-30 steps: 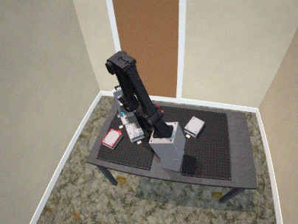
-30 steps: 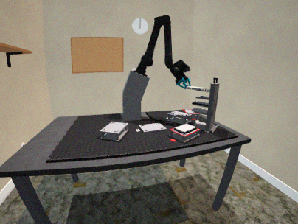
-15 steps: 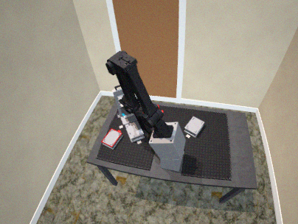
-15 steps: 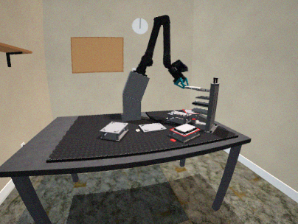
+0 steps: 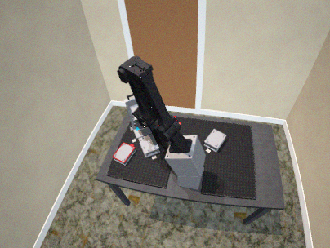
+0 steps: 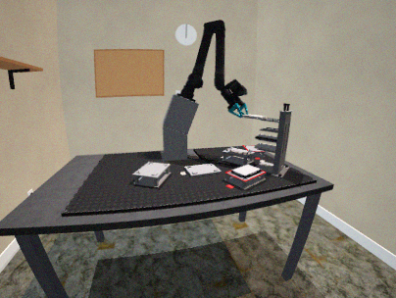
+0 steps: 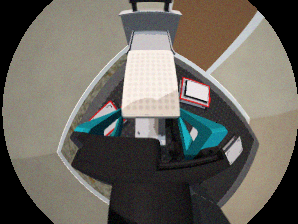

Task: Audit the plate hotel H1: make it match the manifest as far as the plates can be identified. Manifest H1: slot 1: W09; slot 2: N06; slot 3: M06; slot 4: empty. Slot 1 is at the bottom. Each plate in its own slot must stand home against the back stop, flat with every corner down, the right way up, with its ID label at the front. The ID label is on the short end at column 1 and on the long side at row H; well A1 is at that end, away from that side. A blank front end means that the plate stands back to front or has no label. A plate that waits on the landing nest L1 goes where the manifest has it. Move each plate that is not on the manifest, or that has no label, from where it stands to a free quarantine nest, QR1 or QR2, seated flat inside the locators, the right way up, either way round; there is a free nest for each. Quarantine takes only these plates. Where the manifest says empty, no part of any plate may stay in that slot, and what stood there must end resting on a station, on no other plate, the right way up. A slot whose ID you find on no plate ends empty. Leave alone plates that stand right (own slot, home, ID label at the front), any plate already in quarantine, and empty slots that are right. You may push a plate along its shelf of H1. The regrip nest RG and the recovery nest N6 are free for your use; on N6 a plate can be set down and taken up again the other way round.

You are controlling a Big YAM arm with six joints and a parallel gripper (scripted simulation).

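Note:
A cream plate (image 6: pixel 256 117) (image 7: pixel 150 82) is at top-shelf height of the hotel H1 (image 6: pixel 284 142), reaching out from its open front. My gripper (image 6: pixel 243 115) (image 7: pixel 150 111) has its teal fingers on both long sides of the plate at the near end and is shut on it. The plate looks nearly level. Beyond it a grey shelf (image 7: pixel 150 41) shows in the wrist view. I cannot read its label. Lower shelves (image 6: pixel 267 137) show as thin slabs; whether plates lie on them is too small to tell.
A red-rimmed nest (image 6: pixel 231 177) (image 7: pixel 184 92) bears a white-topped block, seemingly a plate. Another red-rimmed nest (image 5: pixel 123 152) stands at the left. A grey nest (image 5: pixel 149 147) stands before the hotel. Another grey nest (image 5: pixel 215 139) (image 6: pixel 152 172) and a low white nest (image 6: pixel 202 170) stand farther off.

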